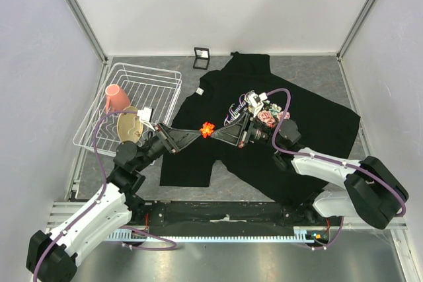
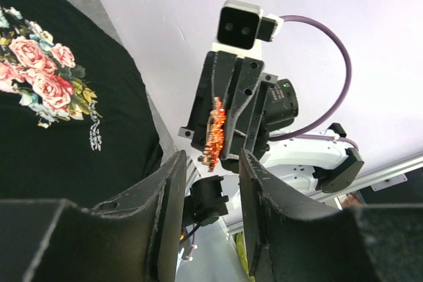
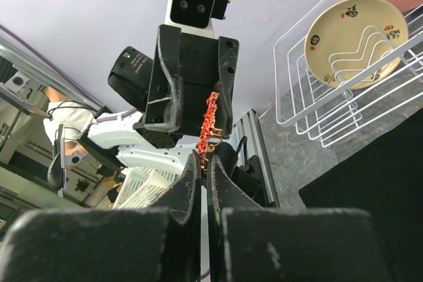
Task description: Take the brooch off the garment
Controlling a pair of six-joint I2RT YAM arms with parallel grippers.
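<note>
Right hand (image 3: 203, 160) tight around brooch (image 3: 210, 122), above garment (image 1: 317, 123)

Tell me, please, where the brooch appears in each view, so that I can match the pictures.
Top external: the brooch is centre frame, between the left gripper and right gripper.
Left wrist: centre, against the right gripper, beyond the open left fingers.
Right wrist: centre, just above the shut right fingertips.
Shared landmark: the garment, centre-right there, left, then lower right.
</note>
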